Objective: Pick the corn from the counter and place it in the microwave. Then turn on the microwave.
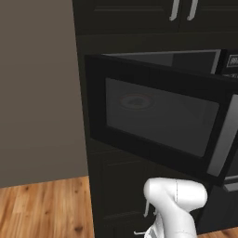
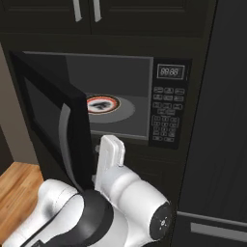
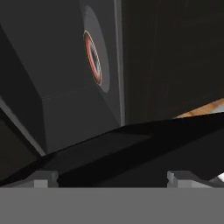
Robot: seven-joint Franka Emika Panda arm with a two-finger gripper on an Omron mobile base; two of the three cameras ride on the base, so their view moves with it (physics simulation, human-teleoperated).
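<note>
Inside the microwave, on the red-ringed plate, I see a dark shape but no yellow; I cannot confirm it is the corn, and I cannot say where the corn lies. From the hand camera the plate also reads empty, though at a steep angle.

I find the door swung wide, its handle standing just beside my arm. My gripper is spread, tips wide apart, holding nothing, and sits low by the door's lower edge.

Risks, as I judge them:
- The open door crowds my arm; a careless swing could strike its edge or handle.
- Starting with the door open, or with no corn on the plate, would fail the task.
- The keypad buttons are small and close together; spread tips could press the wrong one.
</note>
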